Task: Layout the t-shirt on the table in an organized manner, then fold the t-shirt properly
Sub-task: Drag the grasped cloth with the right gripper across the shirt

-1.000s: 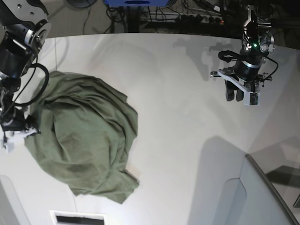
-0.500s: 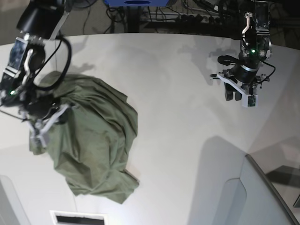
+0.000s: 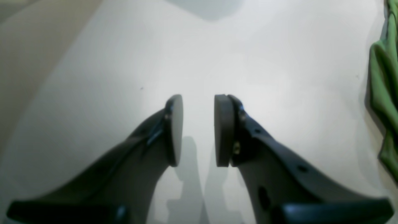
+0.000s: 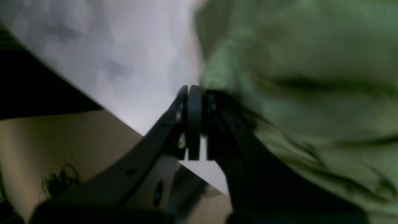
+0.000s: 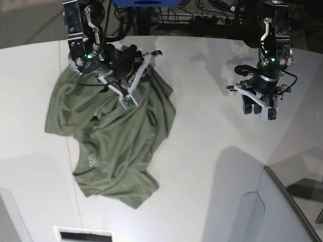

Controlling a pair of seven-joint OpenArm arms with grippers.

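Note:
The olive-green t-shirt (image 5: 113,146) lies crumpled and partly spread on the left half of the white table (image 5: 202,151). My right gripper (image 5: 128,97) is at the shirt's far edge, shut on a bunch of the fabric and lifting it. In the right wrist view the gripper (image 4: 195,124) has its jaws together with the shirt (image 4: 295,77) beside and under them, blurred. My left gripper (image 5: 257,107) hovers open and empty over bare table at the far right. In the left wrist view it (image 3: 199,130) is open, and the shirt's edge (image 3: 384,93) shows far right.
A grey angled panel (image 5: 282,212) rises at the front right corner. A white slotted plate (image 5: 83,234) sits at the front edge. Cables and a blue object (image 5: 146,2) lie behind the table's curved far edge.
My right arm swung from the table's left edge to the back, dragging the shirt up and to the right, so it now lies more spread out. The left arm barely moved.

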